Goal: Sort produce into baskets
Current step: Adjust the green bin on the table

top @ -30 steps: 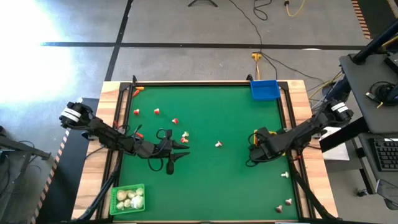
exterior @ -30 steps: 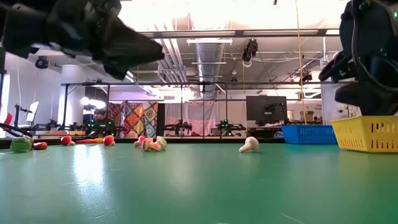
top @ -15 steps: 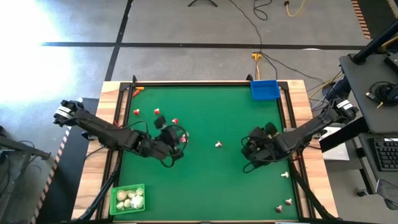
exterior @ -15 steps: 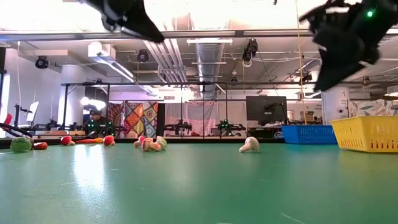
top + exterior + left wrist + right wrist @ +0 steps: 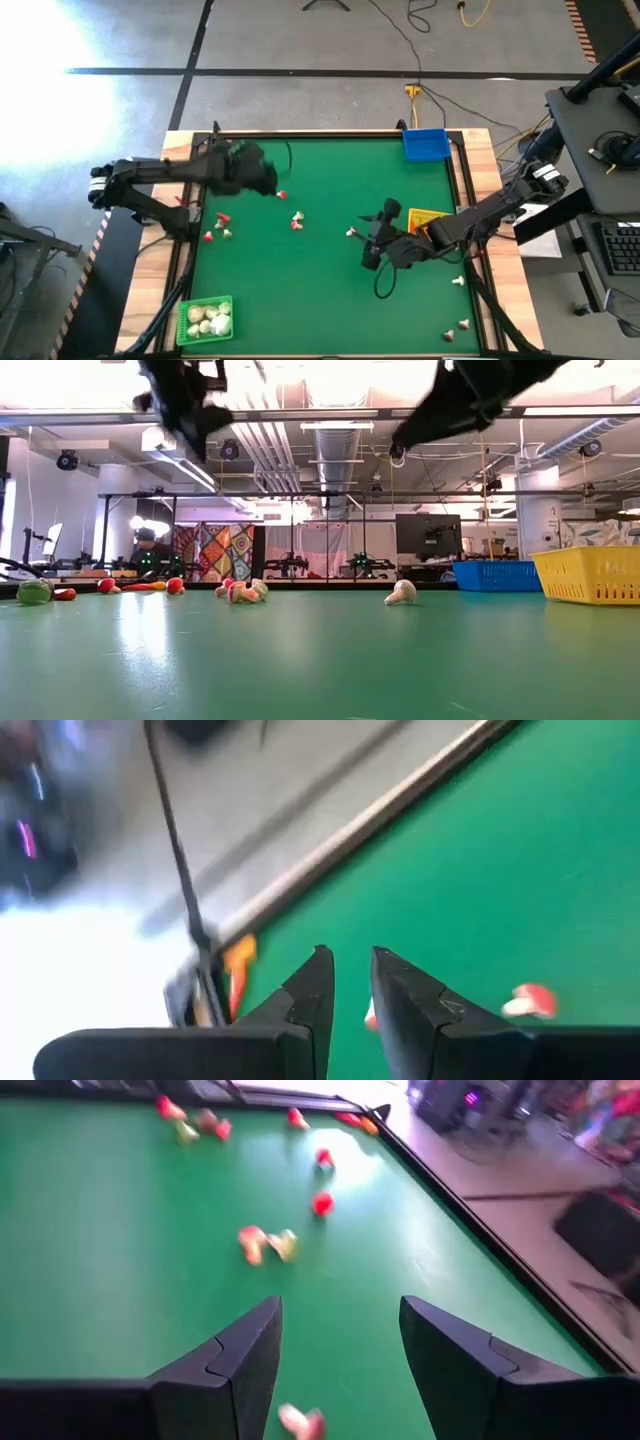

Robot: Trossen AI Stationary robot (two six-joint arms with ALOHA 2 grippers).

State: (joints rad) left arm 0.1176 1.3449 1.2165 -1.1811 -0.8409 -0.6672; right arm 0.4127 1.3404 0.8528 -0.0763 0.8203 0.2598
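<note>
Small toy produce lies scattered on the green table (image 5: 330, 290): red-and-white pieces (image 5: 297, 220), (image 5: 352, 232), (image 5: 218, 228), and whitish ones near the right edge (image 5: 458, 281). The green basket (image 5: 205, 318) at the near left holds whitish bulbs. The blue basket (image 5: 425, 143) stands at the far right. The yellow basket (image 5: 423, 218) shows beside my right arm. My left gripper (image 5: 260, 178) hangs blurred, high over the far left part of the table, its fingers (image 5: 348, 960) a narrow gap apart with nothing between. My right gripper (image 5: 370, 245) hovers open and empty (image 5: 340, 1310) over the table's middle.
An orange piece (image 5: 222, 143) lies at the far left corner, by the table's raised dark rim (image 5: 330, 132). More pieces lie at the near right corner (image 5: 457, 330). A cable (image 5: 385, 285) loops below my right gripper.
My left gripper has risen from well above the table's left middle and swung toward the far edge, tipping upward as it went. My right gripper has left the yellow basket, which now shows, moving up and toward the table's left while turning level.
</note>
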